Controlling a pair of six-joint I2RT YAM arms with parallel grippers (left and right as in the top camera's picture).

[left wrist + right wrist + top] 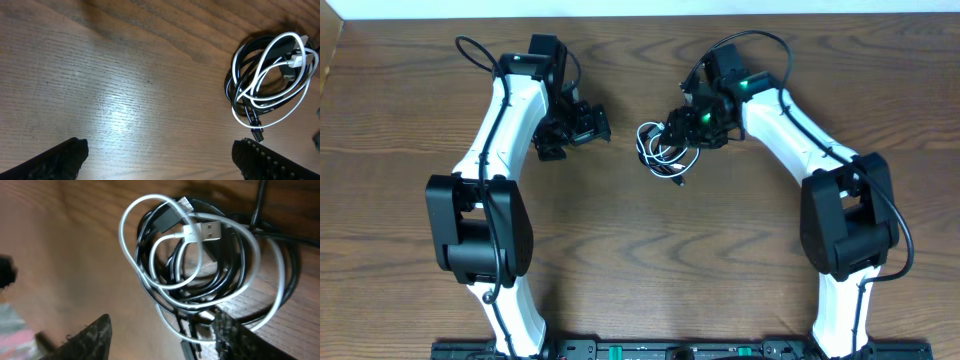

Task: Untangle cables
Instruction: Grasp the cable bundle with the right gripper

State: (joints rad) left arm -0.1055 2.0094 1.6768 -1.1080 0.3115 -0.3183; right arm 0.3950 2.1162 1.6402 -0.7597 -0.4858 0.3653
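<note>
The cables (pixel 660 152) lie in one tangled coil on the wooden table between the two arms. In the right wrist view a white cable (pixel 125 235) with a USB plug (pixel 207 230) loops over black cables (pixel 220 287). My right gripper (pixel 162 325) is open just above the coil, with its right finger over the coil's edge and nothing held; it also shows in the overhead view (pixel 678 125). My left gripper (pixel 160 160) is wide open and empty over bare wood, left of the coil (pixel 235 70). It shows in the overhead view (pixel 598 125).
The wooden table (pixel 640 260) reaches to a pale wall at the back. Both arm bases stand at the front edge. Thick black arm cords arc above each wrist (pixel 760 40).
</note>
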